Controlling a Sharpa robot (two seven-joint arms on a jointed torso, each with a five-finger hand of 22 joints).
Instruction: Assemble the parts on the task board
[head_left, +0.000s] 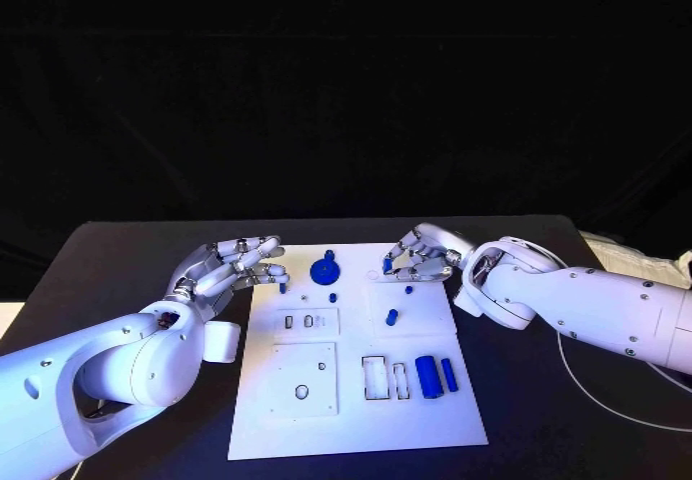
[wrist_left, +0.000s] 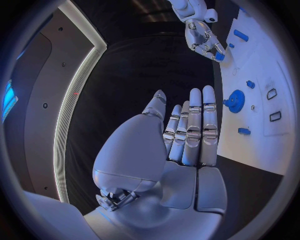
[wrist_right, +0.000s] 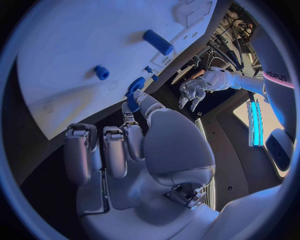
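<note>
Nearest on the flat white task board lie two loose parts side by side: a thick dark-blue cylinder and a thinner blue rod, their long axes running near to far, just beside two narrow rectangular slots. Mid-board lies one short blue peg, long axis likewise near to far. Beyond it sit two small blue studs, then one blue toothed gear at the far edge.

The left hand hovers beside the board's far-left edge, fingers extended and apart, holding nothing. The right hand is over the far-right part, pinching a small blue piece at its fingertips.

Judgement: the right hand is nearer the pegs and slots; the gear lies between the hands, slightly closer to the left.
</note>
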